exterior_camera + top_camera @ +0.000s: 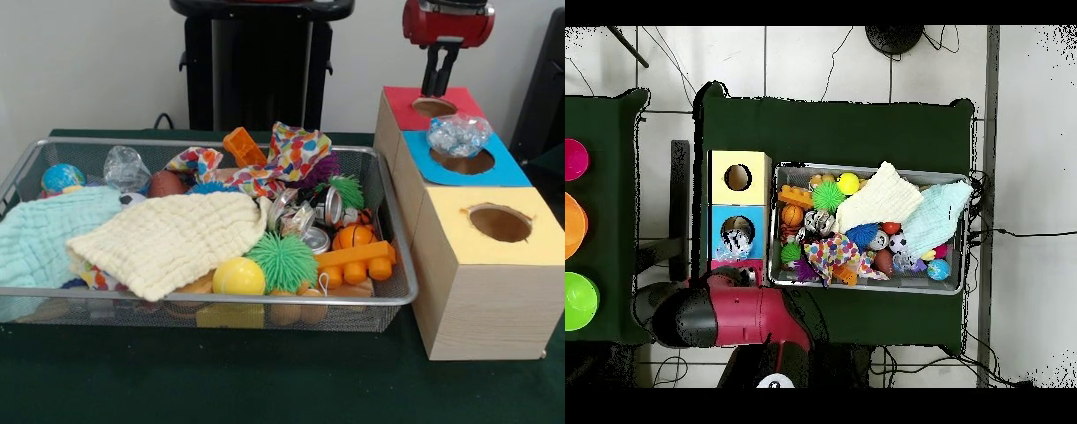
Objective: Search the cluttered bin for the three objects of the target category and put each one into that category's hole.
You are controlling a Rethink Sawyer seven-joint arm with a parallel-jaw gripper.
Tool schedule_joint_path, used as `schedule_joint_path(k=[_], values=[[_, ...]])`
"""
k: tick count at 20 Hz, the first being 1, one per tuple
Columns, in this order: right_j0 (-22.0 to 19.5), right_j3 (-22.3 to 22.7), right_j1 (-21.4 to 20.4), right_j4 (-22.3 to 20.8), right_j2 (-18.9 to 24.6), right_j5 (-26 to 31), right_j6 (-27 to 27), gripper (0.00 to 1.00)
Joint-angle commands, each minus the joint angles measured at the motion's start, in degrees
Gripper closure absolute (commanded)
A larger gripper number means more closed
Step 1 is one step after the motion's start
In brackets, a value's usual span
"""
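Observation:
The wire mesh bin [212, 298] is full of toys and cloths. One clear plastic wad [459, 134] with blue print rests on the hole [466, 162] of the blue-faced box, not fallen in; it also shows in the overhead view [737, 241]. A second wad [126, 167] lies at the bin's far left corner. A third wad [296, 217] lies among the metal tins mid-bin. My gripper [439, 92] hangs empty above the red-faced box, just behind the blue hole, its fingers slightly apart. In the overhead view the arm [745, 310] hides it.
The red-faced box [430, 107] and the yellow-faced box [500, 223] flank the blue one. A cream cloth [168, 238] and a mint cloth [44, 234] cover the bin's left half. Spiky green balls [281, 260], tins [315, 238] and orange toys [357, 261] fill the right half.

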Motion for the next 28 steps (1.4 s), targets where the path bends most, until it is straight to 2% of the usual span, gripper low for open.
schedule_joint_path(k=[1, 13, 21, 28], values=[[0.5, 4.7, 0.7, 2.0, 2.7, -0.3, 12.8, 1.0], [0.2, 6.4, 6.2, 2.3, 4.4, -8.5, 13.7, 1.0], [4.5, 5.2, 8.2, 4.4, 3.0, -9.3, 16.5, 1.0], [5.7, 4.9, 8.4, 6.2, 2.7, -9.0, 16.3, 1.0]])
